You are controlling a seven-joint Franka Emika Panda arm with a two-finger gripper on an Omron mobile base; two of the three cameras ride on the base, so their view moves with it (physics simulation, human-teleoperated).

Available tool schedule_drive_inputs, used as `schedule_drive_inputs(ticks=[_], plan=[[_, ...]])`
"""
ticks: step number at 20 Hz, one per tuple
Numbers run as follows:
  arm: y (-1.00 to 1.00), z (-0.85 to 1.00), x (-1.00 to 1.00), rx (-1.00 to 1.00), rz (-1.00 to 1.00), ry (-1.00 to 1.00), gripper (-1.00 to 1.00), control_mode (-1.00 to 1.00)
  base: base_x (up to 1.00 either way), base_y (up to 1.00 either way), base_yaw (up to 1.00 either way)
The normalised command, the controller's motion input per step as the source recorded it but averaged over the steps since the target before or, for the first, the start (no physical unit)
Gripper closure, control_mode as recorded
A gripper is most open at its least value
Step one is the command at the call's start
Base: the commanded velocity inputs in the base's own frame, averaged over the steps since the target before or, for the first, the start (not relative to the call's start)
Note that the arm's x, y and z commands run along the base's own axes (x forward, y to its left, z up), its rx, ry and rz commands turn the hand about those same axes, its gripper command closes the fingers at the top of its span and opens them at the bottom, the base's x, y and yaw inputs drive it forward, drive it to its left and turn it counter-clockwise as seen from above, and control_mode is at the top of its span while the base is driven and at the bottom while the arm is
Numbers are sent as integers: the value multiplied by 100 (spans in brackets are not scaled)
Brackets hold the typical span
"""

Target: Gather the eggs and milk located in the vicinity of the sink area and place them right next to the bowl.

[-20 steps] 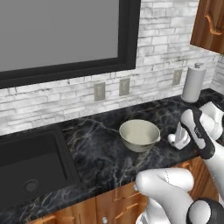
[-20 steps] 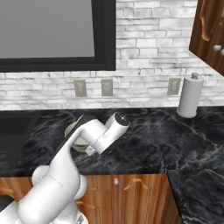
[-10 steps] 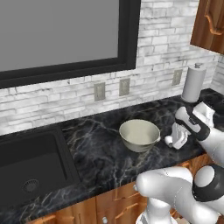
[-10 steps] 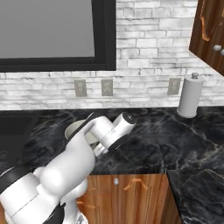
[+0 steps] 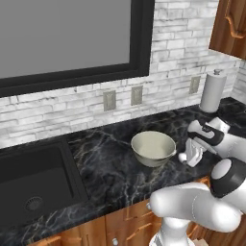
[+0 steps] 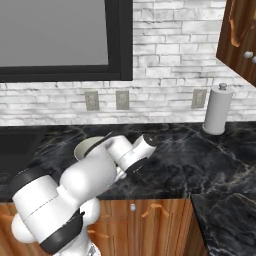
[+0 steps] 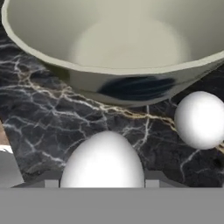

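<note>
gripper point(image 5: 192, 156) pinching an egg point(image 7: 103, 159) | bowl point(image 7: 113, 48) dead ahead, close | second egg point(image 7: 200, 119) already beside it, off to the right

Two small plain white oval eggs on show, one low and close point(image 7: 103, 159), one off to the side point(image 7: 200, 119). One round, deep, cream-white glossy bowl point(image 5: 153, 148). One black recessed sink point(image 5: 29, 178), one white paper-towel roll point(image 5: 212, 91), and three grey wall outlets point(image 5: 109, 100) along the brick.
</note>
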Motion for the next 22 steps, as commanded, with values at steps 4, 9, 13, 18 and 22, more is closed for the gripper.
schedule_drive_inputs(ticks=[4,9,13,18,22], plan=[[0,-15,5,0,-10,0,100,-100,0,0,0],[4,0,21,0,-10,0,100,-100,0,0,0],[15,-7,14,0,-6,0,100,-100,0,0,0],[6,-22,0,0,0,0,100,-100,0,0,0],[4,-27,1,0,0,0,100,-100,0,0,0]])
